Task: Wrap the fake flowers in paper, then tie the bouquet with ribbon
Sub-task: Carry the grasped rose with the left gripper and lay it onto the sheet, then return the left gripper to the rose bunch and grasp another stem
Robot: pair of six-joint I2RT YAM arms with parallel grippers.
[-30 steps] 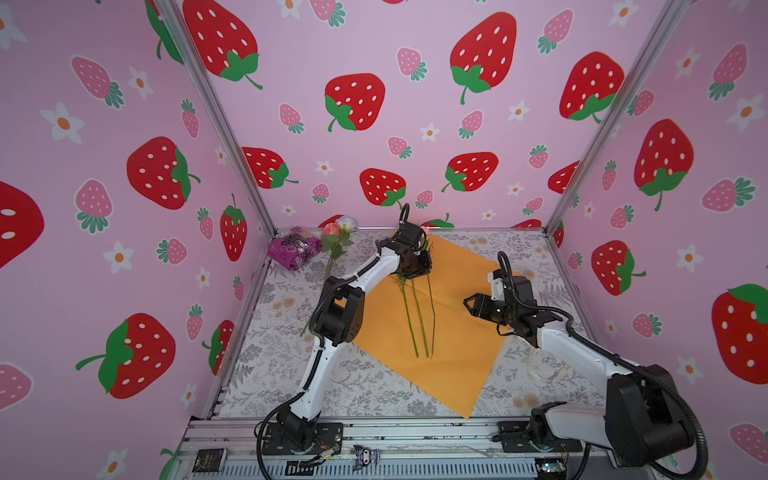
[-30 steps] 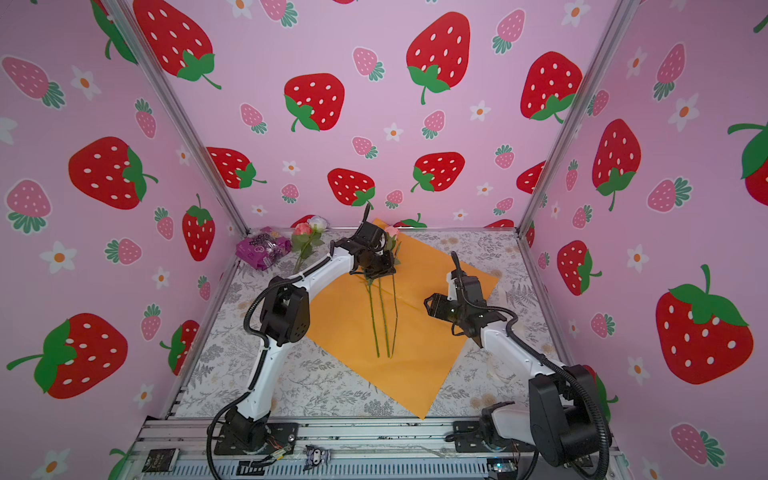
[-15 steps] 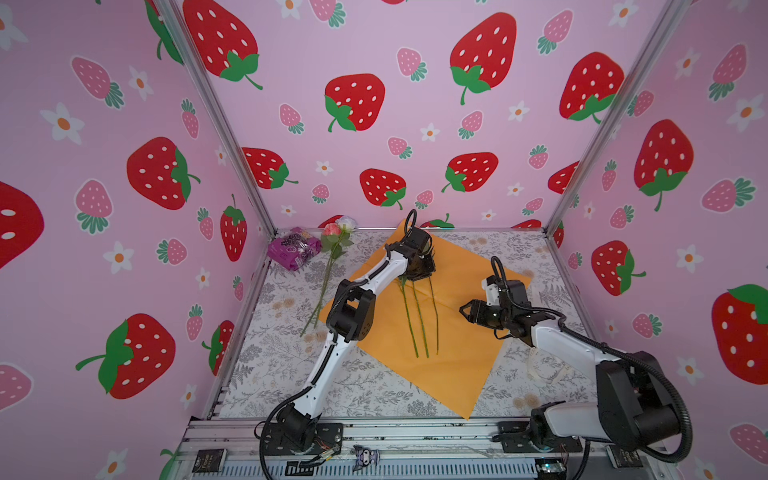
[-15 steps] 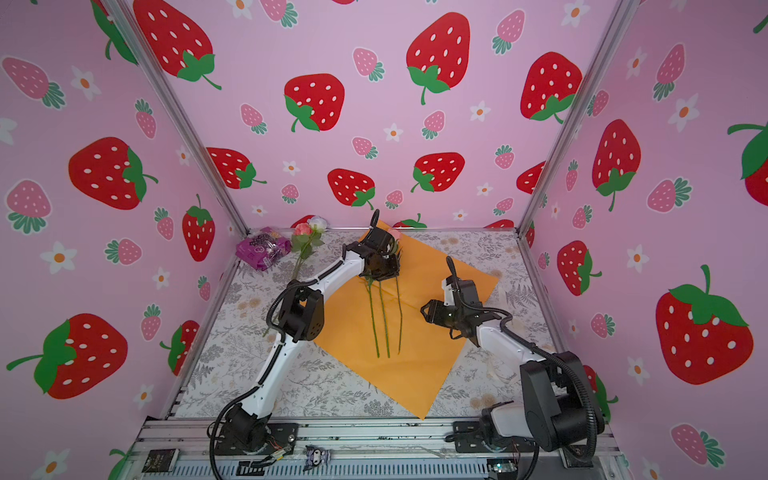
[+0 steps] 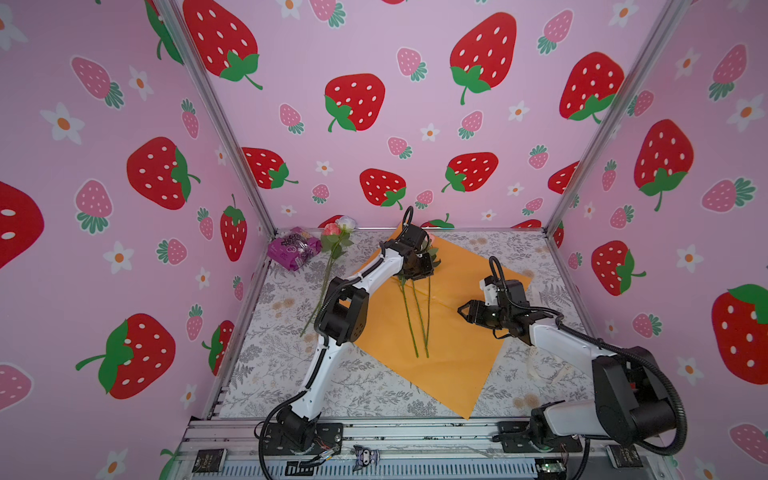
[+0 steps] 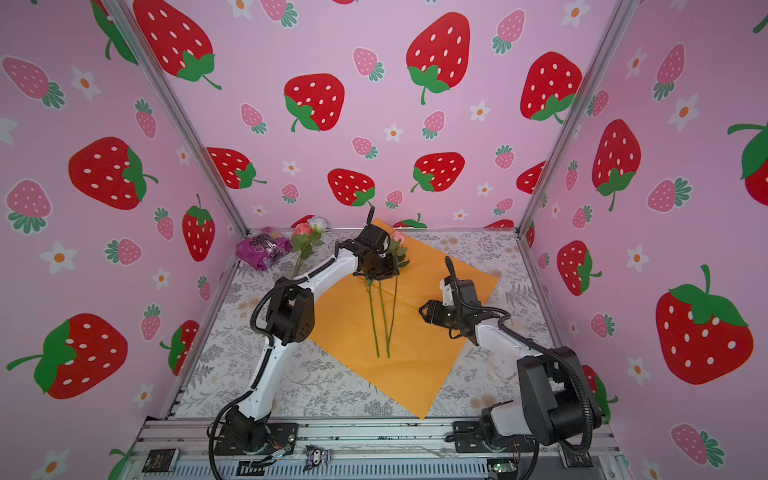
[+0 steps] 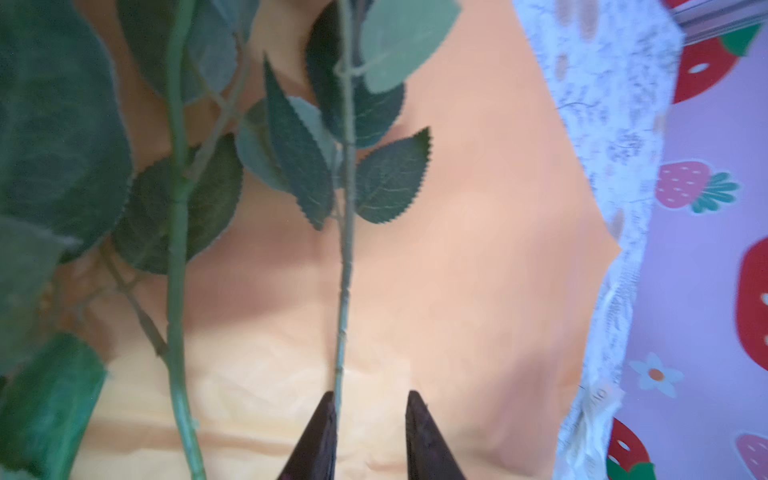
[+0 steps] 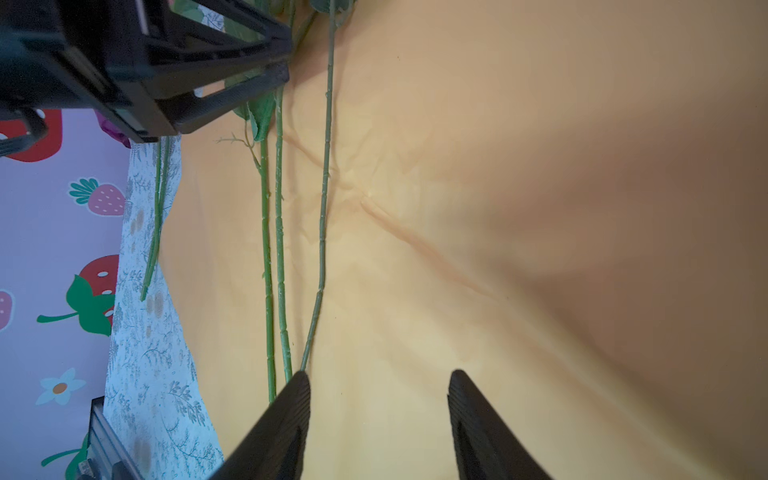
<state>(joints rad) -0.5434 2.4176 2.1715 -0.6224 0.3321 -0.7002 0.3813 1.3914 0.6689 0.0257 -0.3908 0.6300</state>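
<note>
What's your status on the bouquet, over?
Left gripper open, one stem loose between its jaws. Right gripper open, empty, over the orange paper. Three stems on paper, untied; two flowers off it by purple packet.

Table (image 5: 286, 374): flat top with a pale grey leaf-print cover. Lying directly on it:
- orange wrapping paper (image 5: 457, 357), one sheet, spread flat beneath the left claw (image 5: 417, 274) and the right claw (image 5: 462, 312);
- two loose roses (image 5: 332, 245), pink and white, left of the left claw;
- purple packet (image 5: 293, 249), further left, in the back corner;
- pale strip (image 5: 534, 368), right of the right claw, kind unclear.
</note>
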